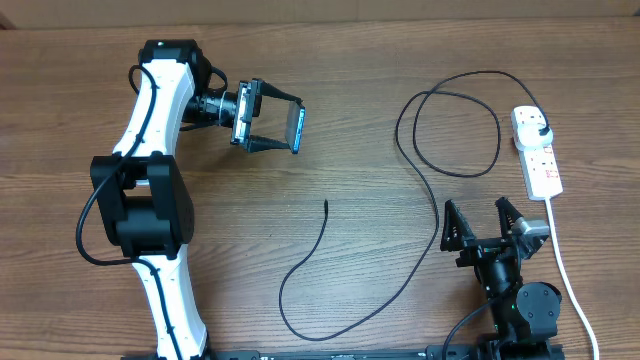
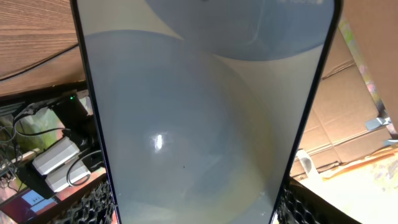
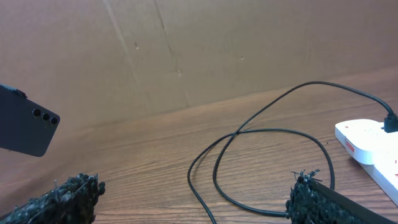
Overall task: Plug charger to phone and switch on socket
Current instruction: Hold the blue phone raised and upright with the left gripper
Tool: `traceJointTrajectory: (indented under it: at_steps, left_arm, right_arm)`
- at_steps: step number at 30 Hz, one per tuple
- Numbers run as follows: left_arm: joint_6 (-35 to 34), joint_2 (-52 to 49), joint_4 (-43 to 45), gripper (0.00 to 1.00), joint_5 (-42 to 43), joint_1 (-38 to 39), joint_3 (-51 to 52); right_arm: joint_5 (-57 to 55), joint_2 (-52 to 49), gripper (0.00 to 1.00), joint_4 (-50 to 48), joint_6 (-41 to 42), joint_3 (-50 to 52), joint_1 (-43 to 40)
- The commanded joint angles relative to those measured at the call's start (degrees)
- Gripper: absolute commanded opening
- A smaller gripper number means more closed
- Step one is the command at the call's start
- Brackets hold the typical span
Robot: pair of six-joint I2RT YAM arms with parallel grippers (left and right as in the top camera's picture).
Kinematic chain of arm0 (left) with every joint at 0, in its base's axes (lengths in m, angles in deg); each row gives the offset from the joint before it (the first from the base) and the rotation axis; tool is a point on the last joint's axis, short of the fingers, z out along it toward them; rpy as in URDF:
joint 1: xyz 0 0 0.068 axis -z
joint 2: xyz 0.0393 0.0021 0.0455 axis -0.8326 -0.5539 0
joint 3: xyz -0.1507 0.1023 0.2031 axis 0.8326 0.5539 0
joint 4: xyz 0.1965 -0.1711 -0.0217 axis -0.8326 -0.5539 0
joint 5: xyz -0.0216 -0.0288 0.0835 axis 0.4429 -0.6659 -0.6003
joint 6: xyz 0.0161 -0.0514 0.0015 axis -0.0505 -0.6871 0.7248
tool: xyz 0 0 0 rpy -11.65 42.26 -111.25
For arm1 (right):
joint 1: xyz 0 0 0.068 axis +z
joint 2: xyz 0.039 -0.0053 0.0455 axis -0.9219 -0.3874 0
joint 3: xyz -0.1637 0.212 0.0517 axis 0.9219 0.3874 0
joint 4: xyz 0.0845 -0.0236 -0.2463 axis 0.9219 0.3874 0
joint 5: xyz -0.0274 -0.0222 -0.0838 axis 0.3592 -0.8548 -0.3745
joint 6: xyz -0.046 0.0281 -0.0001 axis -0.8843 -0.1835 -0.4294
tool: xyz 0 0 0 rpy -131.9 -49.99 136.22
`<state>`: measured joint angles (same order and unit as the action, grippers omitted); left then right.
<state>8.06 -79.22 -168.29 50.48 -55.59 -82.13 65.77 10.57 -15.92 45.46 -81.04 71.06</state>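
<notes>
Phone (image 1: 298,127) is hanging clear of the table (image 1: 330,60), pinched across its edges by the left gripper (image 1: 293,127). Charger (image 1: 436,215) is lying slack; its connector tip (image 1: 326,204) is resting apart from the phone, and its plug is sitting in the socket (image 1: 541,165). Right gripper (image 1: 484,219) is waiting with fingers spread, empty. Judgement: it should be pinching just behind the tip and lining it up squarely with the port.

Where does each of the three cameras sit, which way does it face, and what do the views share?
Overhead: above the table, looking down; both arms, left gripper holding the phone, right gripper open.
Left wrist: faces the phone screen, filling it; own fingers at bottom corners.
Right wrist: low, facing a cardboard wall; own fingers below.
Shared: overhead and right wrist show phone, charger, socket.
</notes>
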Motion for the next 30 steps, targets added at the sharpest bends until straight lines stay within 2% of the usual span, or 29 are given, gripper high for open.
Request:
traceJointTrajectory:
  at_steps: [1, 30]
  left_arm:
    - [1.7, -0.1, -0.4, 0.04, 3.4, 0.1, -1.7]
    - [1.7, -0.1, -0.4, 0.04, 2.5, 0.1, -1.7]
  right_arm:
    - [-0.8, 0.6, 1.00, -0.1, -0.2, 0.6, 0.3]
    - [-0.8, 0.6, 1.00, -0.1, -0.2, 0.6, 0.3]
